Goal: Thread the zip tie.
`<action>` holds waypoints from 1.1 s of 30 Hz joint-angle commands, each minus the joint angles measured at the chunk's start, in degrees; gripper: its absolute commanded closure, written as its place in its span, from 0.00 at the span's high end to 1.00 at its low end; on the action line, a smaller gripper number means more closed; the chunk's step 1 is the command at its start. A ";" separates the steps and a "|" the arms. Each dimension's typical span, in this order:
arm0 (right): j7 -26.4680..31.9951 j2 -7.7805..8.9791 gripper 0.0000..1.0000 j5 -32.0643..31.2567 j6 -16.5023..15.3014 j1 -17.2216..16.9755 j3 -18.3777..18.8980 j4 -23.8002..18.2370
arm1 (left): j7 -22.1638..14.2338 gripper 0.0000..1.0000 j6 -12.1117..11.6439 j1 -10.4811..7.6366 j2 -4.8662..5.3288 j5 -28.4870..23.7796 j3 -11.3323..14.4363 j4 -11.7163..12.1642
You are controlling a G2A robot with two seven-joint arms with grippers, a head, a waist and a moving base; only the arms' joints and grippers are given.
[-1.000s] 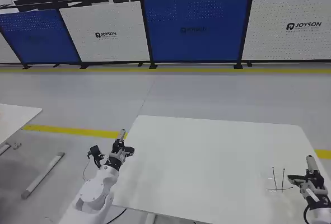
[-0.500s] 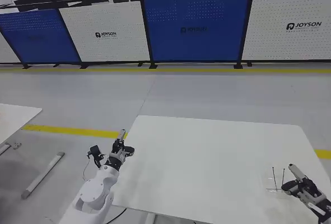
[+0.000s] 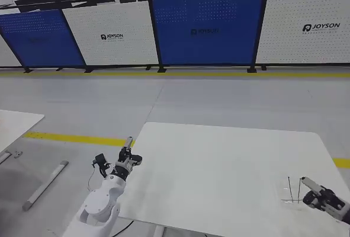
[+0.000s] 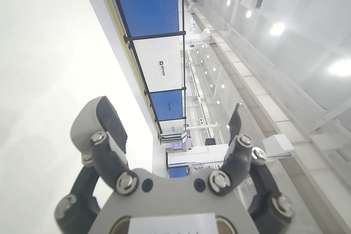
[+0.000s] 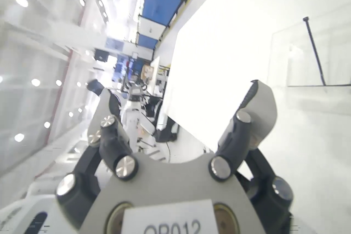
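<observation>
Two thin black zip ties [image 3: 289,187] stand upright in a small clear holder [image 3: 294,200] near the table's front right corner. My right gripper [image 3: 305,182] is just to the right of them, slanted toward them, with open fingers and nothing between them. In the right wrist view one zip tie [image 5: 314,52] rises inside the clear holder [image 5: 279,59], beyond and to the side of the open right gripper [image 5: 178,100]. My left gripper [image 3: 129,143] sits at the table's left edge, far from the ties. It shows open and empty [image 4: 172,120].
The white table [image 3: 222,172] is bare between the two arms. Another white table corner [image 3: 9,127] lies at the far left across a floor gap. Blue and white panels [image 3: 207,32] stand well behind a yellow floor line.
My right gripper has swung leftward, closing in on the zip ties from their right. The left arm has stayed still.
</observation>
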 commanded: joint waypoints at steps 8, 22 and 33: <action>19.13 2.71 1.00 -12.70 7.46 11.79 -6.30 6.02 | 0.00 1.00 0.00 0.00 0.00 0.00 0.00 0.00; 19.13 2.71 1.00 -12.70 7.46 11.79 -6.30 6.02 | 0.00 1.00 0.00 0.00 0.00 0.00 0.00 0.00; 19.13 7.43 1.00 -13.21 3.99 12.14 -5.31 8.00 | 0.00 1.00 0.00 0.00 0.00 0.00 0.00 0.00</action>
